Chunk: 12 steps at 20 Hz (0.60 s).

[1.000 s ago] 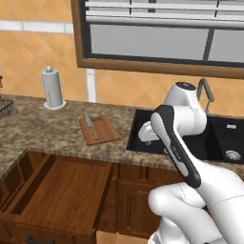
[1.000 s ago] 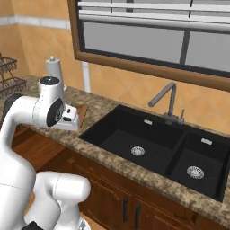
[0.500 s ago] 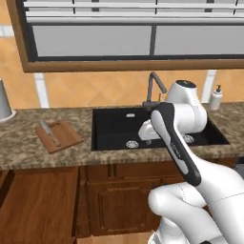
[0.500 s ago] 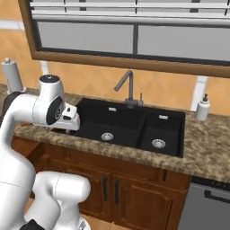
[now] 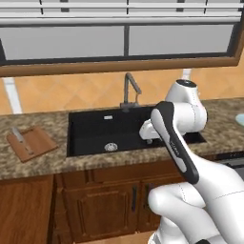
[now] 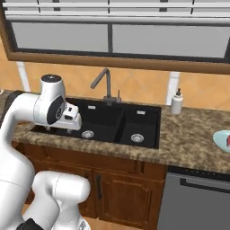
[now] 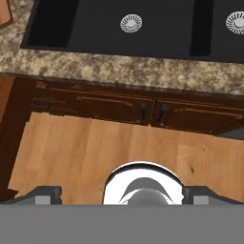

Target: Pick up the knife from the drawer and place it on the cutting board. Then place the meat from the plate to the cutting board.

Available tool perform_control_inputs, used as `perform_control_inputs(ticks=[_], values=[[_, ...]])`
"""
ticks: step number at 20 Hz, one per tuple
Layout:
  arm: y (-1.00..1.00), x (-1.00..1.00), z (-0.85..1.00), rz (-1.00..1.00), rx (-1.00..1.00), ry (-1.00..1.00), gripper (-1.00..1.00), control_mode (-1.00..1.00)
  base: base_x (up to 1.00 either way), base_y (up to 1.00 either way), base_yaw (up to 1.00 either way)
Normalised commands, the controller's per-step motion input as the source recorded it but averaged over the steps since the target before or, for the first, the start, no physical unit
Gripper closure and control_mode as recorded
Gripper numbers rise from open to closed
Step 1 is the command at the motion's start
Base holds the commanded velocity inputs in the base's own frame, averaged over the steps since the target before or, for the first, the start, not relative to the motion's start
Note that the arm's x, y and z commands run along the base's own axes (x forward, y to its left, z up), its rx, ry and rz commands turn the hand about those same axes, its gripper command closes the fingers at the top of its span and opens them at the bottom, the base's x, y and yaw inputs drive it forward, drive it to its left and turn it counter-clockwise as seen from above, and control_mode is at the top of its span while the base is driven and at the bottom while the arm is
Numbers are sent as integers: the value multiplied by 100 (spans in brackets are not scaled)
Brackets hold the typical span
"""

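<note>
The reddish-brown cutting board (image 5: 29, 143) lies on the granite counter at the far left, and the knife (image 5: 18, 139) rests on it. A corner of the board (image 7: 4, 14) also shows in the hand view. Below the counter at the left edge is the drawer's (image 5: 24, 209) brown wood. The pale plate (image 6: 221, 138) sits on the counter at the far right, and a red sliver of the meat (image 6: 228, 142) shows on it at the frame's edge. My gripper (image 7: 121, 196) is open and empty. It hangs in front of the sink's near rim, pointing down at the floor, far from both board and plate.
A black double sink (image 6: 112, 121) with a dark faucet (image 6: 104, 85) fills the counter's middle. A soap bottle (image 6: 177, 102) stands to its right. Cabinet doors (image 7: 143, 112) sit under the counter, with a dishwasher front (image 6: 197, 202) below the plate.
The whole picture has slid left as the base drove right. The board is now at the far left and the plate has come into view at the right. The gripper stays open.
</note>
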Motion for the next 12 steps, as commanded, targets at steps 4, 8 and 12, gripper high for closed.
perform_control_inputs(ticks=[4,8,12], values=[[0,0,0,0,0,0,-100,100,7,-95,0],[0,0,0,0,0,0,-100,100,19,-100,0],[0,0,0,0,0,0,-100,100,22,-94,0]])
